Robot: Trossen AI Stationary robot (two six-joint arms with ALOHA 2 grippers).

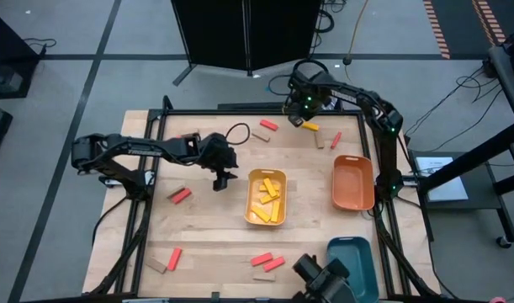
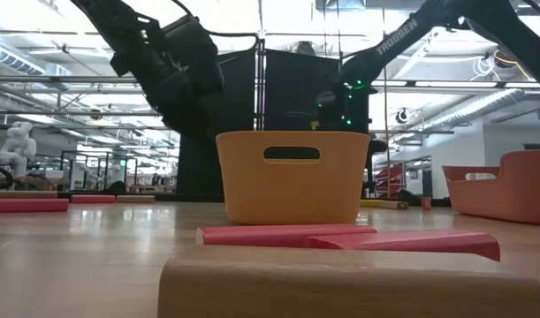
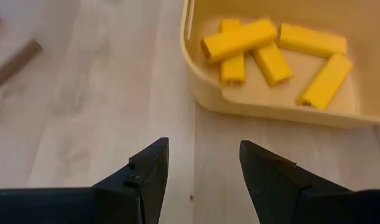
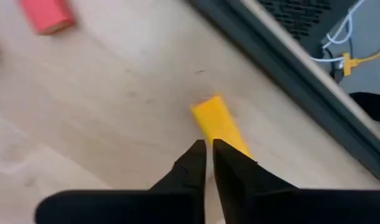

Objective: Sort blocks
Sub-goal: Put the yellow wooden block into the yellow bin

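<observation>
Yellow tray (image 1: 249, 210) mid-table holds five yellow blocks (image 3: 273, 51); the left end effector (image 3: 199, 171) hovers beside it, released and empty. Farther off, at the table's back edge, the right end effector (image 4: 208, 158), fingers nearly together, grasping nothing, sits over a sixth yellow block (image 4: 217, 121). Likely next: widen, then pinch it.
</observation>
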